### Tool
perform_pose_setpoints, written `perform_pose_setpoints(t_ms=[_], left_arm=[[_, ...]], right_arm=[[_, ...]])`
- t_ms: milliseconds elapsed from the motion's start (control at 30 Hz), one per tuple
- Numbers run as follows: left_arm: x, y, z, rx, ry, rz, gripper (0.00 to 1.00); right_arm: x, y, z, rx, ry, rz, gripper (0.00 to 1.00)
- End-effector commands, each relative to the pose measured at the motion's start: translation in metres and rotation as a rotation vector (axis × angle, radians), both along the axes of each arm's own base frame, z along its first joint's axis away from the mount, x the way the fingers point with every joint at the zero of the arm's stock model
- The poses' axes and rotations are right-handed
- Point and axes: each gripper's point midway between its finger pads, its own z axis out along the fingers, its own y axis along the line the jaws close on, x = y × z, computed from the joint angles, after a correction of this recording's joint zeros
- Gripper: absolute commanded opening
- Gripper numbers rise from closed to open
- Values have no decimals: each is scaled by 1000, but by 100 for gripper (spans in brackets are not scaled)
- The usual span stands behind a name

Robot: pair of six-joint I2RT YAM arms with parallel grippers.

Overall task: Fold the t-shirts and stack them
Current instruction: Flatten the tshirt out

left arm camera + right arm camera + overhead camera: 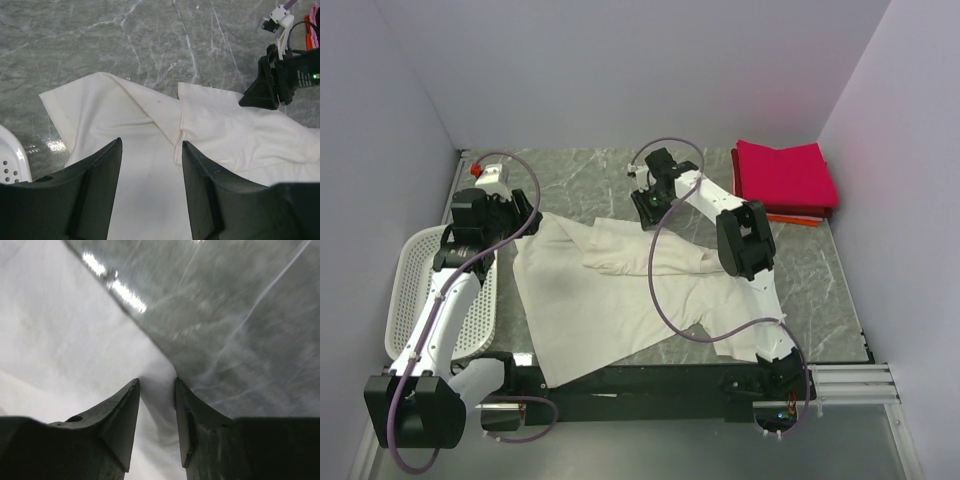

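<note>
The large cream-white t-shirt (620, 300) lies spread and rumpled on the grey marble table, its upper part folded over. My left gripper (527, 215) is open and empty, and hovers over the shirt's far left corner (125, 115). Its fingertips (151, 145) stand wide apart above the cloth. My right gripper (645, 208) is at the shirt's far edge and is closing on a bunched fold of white cloth (50, 340) between its fingertips (157, 382). A folded crimson-pink t-shirt (785, 172) lies on an orange-red one (795, 219) at the back right.
A white perforated basket (415, 270) stands at the left table edge beside the left arm; its rim shows in the left wrist view (10, 165). Lilac walls enclose the table on three sides. Purple cables loop over both arms.
</note>
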Motion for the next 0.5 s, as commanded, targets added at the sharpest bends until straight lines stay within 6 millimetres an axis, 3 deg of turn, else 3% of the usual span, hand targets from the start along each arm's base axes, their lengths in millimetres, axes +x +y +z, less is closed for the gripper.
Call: perform_pose_setpoints(t_ms=[0, 100, 133, 167, 333, 467], left_arm=[[2, -3, 16, 7, -58, -26, 57], [1, -4, 17, 5, -61, -30, 57], [1, -4, 18, 4, -64, -32, 57], [1, -4, 18, 5, -64, -30, 57], [-1, -4, 21, 4, -75, -33, 57], [-1, -5, 22, 0, -79, -38, 57]], right_arm=[[-31, -8, 10, 0, 67, 29, 40], [-41, -13, 11, -4, 90, 36, 19], [-40, -16, 14, -11, 78, 28, 4], [-42, -21, 10, -28, 79, 13, 0], [-23, -65, 17, -119, -31, -113, 0], [-43, -95, 7, -164, 6, -115, 0]])
